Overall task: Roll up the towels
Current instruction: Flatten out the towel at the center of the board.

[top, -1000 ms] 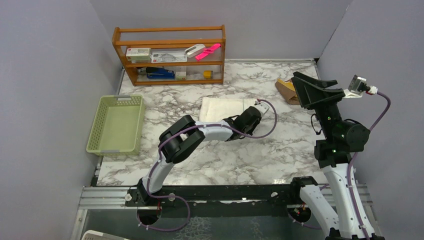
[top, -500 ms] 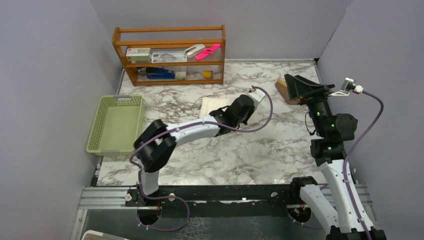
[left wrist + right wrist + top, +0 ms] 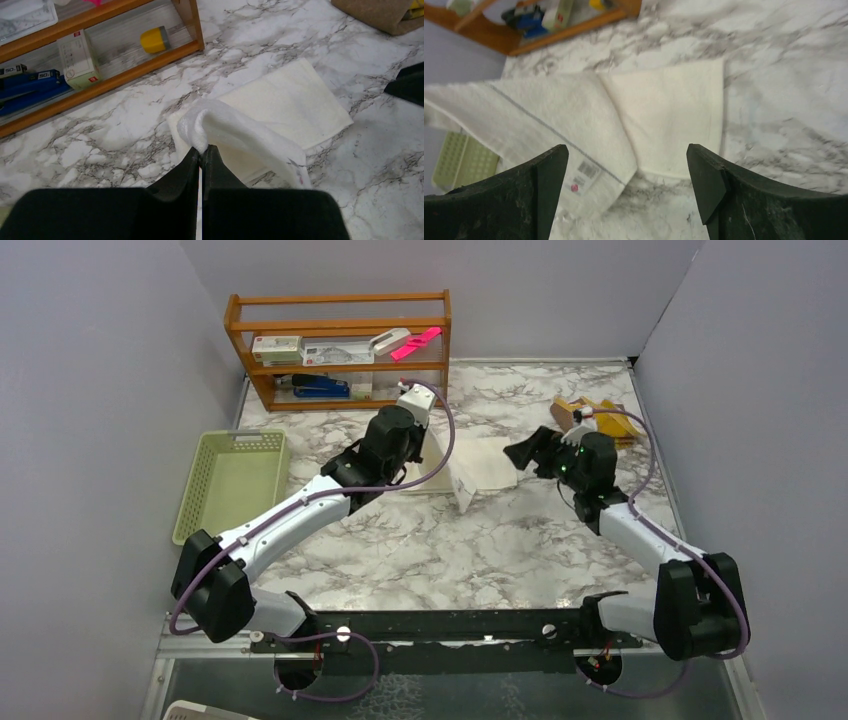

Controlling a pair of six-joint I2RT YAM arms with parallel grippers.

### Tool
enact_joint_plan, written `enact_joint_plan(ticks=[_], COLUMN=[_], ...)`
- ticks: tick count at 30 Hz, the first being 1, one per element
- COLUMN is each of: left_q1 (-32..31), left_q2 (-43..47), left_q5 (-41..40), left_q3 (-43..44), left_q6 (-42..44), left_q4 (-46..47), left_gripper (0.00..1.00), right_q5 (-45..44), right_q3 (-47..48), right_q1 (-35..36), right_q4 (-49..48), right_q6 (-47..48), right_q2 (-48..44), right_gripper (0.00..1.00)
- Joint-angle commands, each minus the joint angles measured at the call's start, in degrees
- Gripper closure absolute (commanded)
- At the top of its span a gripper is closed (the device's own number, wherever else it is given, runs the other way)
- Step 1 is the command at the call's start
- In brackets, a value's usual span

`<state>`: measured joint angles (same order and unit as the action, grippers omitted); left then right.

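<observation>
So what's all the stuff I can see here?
white towel: one, white, mid table, one edge lifted
yellow towel: one, yellow and tan, far right of table
basket: one, pale green, left side of table
shelf: one, brown wood, back of table
boxes: several, white, on shelf
blue tool: one, blue, lower shelf
pink thing: one, pink, upper shelf
yellow thing: one, yellow, lower shelf
table: one, white-grey marble
left end effector: one, black, shut on white towel
right end effector: one, black, open over white towel

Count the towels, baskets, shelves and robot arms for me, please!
Towels: 2, white towel and brown-yellow towel
Baskets: 1, green basket
Shelves: 1, wooden shelf
Robot arms: 2, left arm and right arm
Total: 6
</observation>
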<state>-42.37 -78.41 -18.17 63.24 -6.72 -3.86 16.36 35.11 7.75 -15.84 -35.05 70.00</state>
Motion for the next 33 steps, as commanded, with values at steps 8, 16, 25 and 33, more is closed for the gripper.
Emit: enact_joint_plan(ticks=[8, 16, 25, 33], left_q1=[1.3, 2.3, 3.2, 4.0], left_q2=[2.3, 1.2, 1.9, 3.2], left_q5=[-2.4, -1.7, -0.8, -1.6], left_q3=[0.3, 1.6, 1.2, 0.2], left_q6=[1.1, 1.3, 1.0, 1.3], left_q4=[-5.6, -6.9, -7.5, -7.5], left_gripper=[1.00, 1.00, 1.00, 1.00], right_q5=[-0.7, -20.1, -30.5, -38.5], right_q3=[-15.8, -13.3, -6.2, 2.7], right_q1=[20.3, 42.4, 48.2, 48.6], right_q4=[-23.9, -24.9, -21.6, -19.0], right_q6=[20.7, 41.3, 43.3, 43.6], right_q2=[-5.8, 2.3, 16.4, 28.0], right_gripper=[0.12, 0.14, 0.20, 0.21])
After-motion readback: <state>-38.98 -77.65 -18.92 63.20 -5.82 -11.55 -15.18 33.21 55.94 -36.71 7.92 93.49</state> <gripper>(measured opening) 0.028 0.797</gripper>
